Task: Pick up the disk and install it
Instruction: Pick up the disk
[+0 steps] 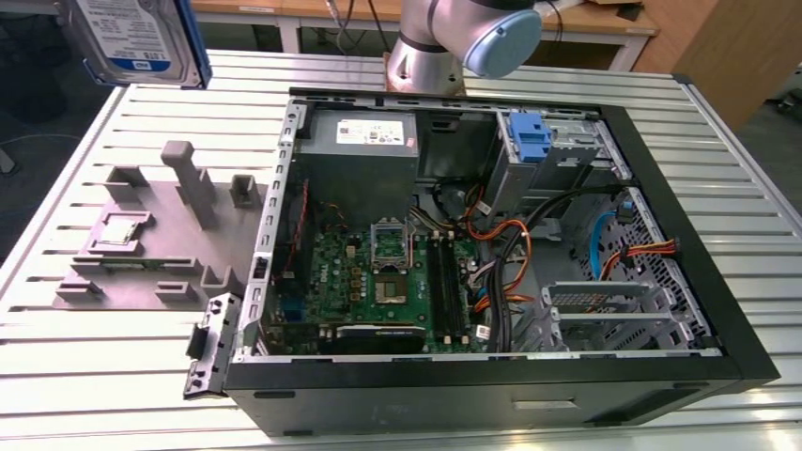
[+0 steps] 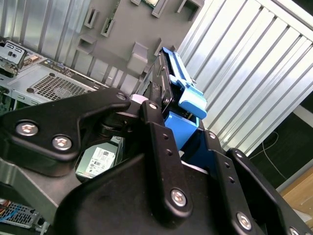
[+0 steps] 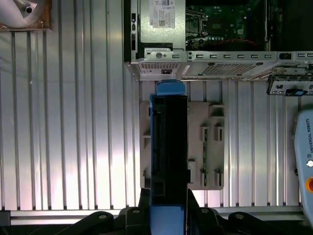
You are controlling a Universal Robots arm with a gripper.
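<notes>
Table: one slatted metal surface (image 1: 739,169), carrying one open computer case (image 1: 701,366) and one grey fixture plate (image 1: 150,244).
Disk: one (image 1: 131,38), held aloft above the fixture plate, outside the case.
Gripper: one (image 2: 178,122), closed on the disk's edges.

Exterior view: even, bright indoor light; computer case (image 1: 476,390) interior in shadow. First wrist view: pinkish glare patches on slatted tabletop (image 3: 73,171); disk (image 3: 168,147) edge near-black, underexposed. Second wrist view: tabletop slats washed out.
</notes>
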